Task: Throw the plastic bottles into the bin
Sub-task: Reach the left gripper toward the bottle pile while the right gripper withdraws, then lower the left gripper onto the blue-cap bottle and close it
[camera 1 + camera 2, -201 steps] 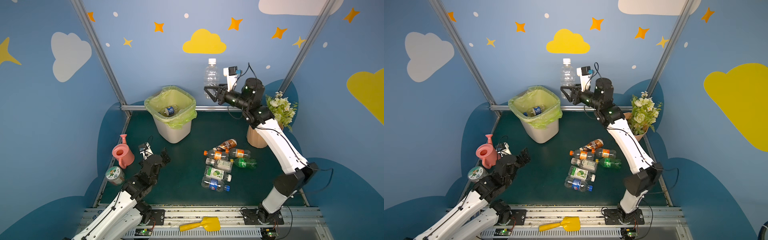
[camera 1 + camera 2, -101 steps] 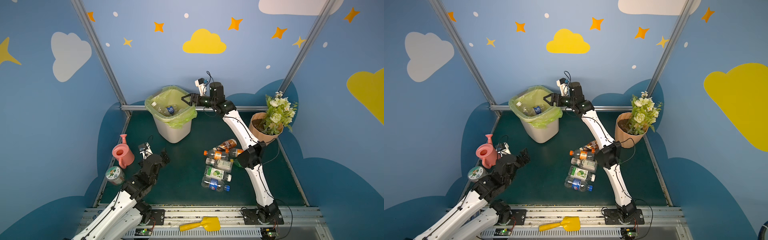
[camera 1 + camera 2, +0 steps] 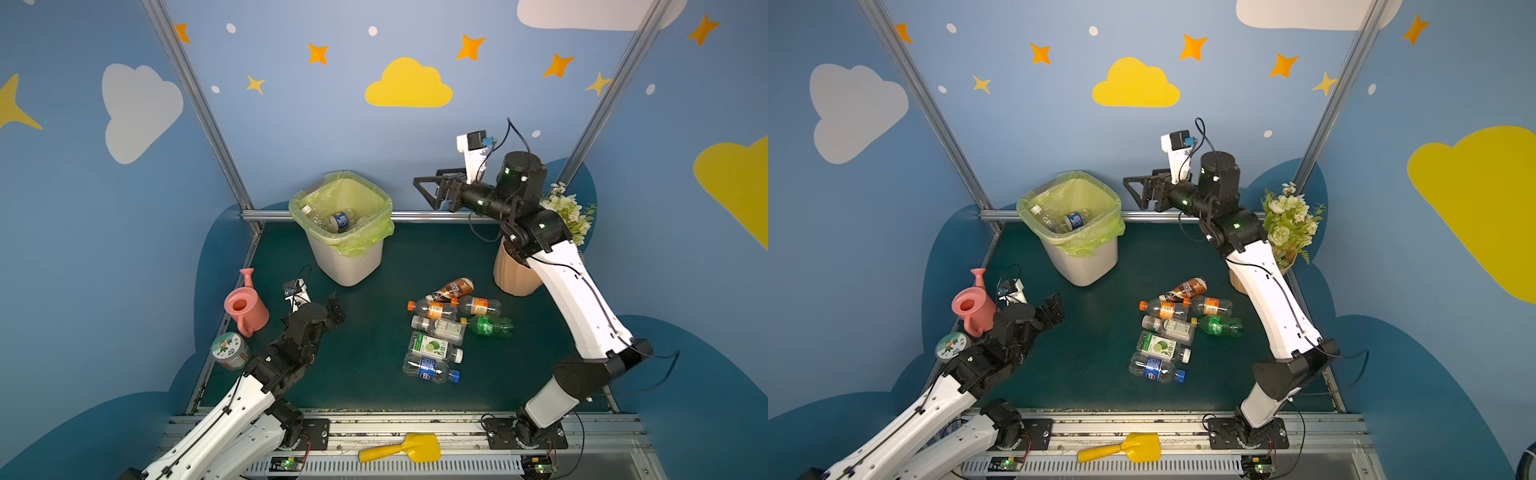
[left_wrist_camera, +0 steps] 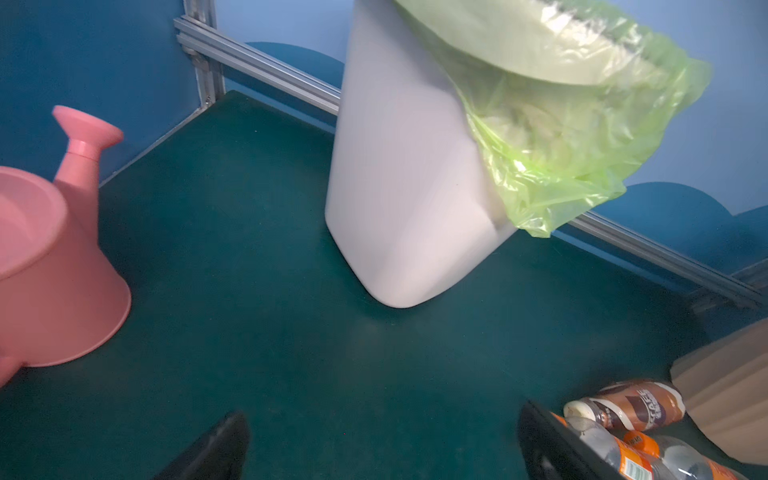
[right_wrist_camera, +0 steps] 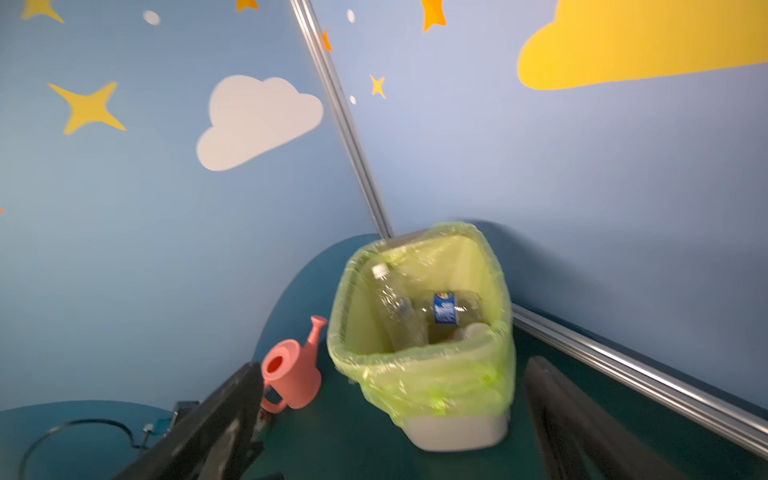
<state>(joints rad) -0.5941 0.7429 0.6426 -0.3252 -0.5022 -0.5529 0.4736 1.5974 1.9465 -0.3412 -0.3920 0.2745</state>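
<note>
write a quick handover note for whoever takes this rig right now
Left gripper: open, empty, low over the mat beside the watering can.
Right gripper: open, empty, raised, to the right of the bin in both top views.
Done: at least two binned bottles show inside the liner.
Left: seven loose bottles lie clustered on the mat, none held. Pick them up and drop them in the bin.

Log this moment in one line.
right claw: open, empty, raised, apart from bin | left claw: open, empty | bottles: cluster lying loose, some in bin
</note>
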